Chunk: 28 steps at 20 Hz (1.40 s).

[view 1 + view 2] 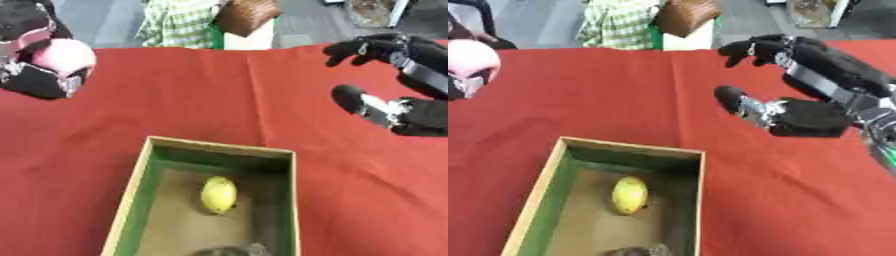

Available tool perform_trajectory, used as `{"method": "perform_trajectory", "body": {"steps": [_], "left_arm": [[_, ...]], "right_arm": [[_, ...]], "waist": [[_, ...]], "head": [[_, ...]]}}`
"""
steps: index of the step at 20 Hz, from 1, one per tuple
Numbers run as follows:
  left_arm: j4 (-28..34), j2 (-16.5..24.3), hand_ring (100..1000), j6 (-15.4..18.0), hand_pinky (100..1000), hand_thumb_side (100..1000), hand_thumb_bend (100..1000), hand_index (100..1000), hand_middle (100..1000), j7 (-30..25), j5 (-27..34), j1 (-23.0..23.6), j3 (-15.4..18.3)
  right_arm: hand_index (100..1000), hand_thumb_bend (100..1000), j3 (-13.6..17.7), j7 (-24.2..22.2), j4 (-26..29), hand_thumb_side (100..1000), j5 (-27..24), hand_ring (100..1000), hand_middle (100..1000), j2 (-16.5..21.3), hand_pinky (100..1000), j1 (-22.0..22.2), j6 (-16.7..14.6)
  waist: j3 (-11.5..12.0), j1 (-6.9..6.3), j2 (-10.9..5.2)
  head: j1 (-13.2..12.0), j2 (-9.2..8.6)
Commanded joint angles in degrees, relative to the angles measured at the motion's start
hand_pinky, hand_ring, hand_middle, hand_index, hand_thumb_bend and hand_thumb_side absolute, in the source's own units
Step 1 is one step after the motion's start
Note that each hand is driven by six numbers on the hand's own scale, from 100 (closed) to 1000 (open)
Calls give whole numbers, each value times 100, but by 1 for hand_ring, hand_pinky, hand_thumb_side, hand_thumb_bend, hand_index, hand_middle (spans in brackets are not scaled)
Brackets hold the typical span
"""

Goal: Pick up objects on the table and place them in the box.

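covering table, red cloth (pixel 219 100)

Open box (pixel 140 172), lemon (pixel 218 194) inside

The right hand (pixel 798 117) is finished in matte black for the most part. Its fingers (pixel 750 49) are thick, rounded and segmented, each ending in a blunt black tip. The thumb (pixel 732 99) is a stout black digit with a rounded end; a silver metallic joint section, showing small bright fittings, sits at its base. A light grey band runs along the black hand in front of the wrist. At the far right edge, a thin greenish element runs alongside the arm.

The left hand (pixel 35 80) is likewise black. Silver-grey hardware appears at its joints, and a pale strap-like band crosses its upper portion.
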<state>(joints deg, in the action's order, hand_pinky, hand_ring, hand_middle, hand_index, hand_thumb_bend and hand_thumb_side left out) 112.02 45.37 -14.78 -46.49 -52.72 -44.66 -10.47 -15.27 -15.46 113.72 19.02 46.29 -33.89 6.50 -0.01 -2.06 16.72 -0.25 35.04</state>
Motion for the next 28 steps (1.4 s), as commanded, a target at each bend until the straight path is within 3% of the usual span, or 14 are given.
{"method": "perform_trajectory", "body": {"steps": [1, 6, 12, 21, 28], "left_arm": [[249, 168, 286, 371, 100, 293, 100, 312, 303, 291, 232, -285, -83], [257, 14, 280, 1005, 100, 293, 100, 311, 299, 762, 647, -623, -292], [257, -217, 278, 1303, 100, 294, 100, 311, 298, 1065, 1150, -849, -728], [257, -423, 276, 1079, 100, 294, 100, 309, 296, 968, 1398, -678, -1394], [257, -312, 284, 852, 100, 293, 100, 315, 303, 806, 1621, -454, -1772]], "right_arm": [[933, 140, 259, 223, 87, 1000, 24, 881, 753, 138, 809, 72, 131], [908, 100, 520, 823, 87, 1000, -240, 867, 725, 36, 808, 366, 474], [898, 100, 690, 1614, 87, 1000, -708, 863, 714, -34, 806, 598, 770], [888, 100, 870, 2245, 87, 1000, -1110, 857, 701, -91, 794, 701, 787], [880, 100, 945, 2603, 87, 1000, -1347, 853, 695, -79, 793, 750, 796]], "waist": [[0, -5, -130], [15, -32, -135], [3, -39, -139], [-29, -40, -125], [-38, -41, -123]], "head": [[-4, 38], [-32, 46], [-63, 48], [-112, 50], [-103, 57]]}}
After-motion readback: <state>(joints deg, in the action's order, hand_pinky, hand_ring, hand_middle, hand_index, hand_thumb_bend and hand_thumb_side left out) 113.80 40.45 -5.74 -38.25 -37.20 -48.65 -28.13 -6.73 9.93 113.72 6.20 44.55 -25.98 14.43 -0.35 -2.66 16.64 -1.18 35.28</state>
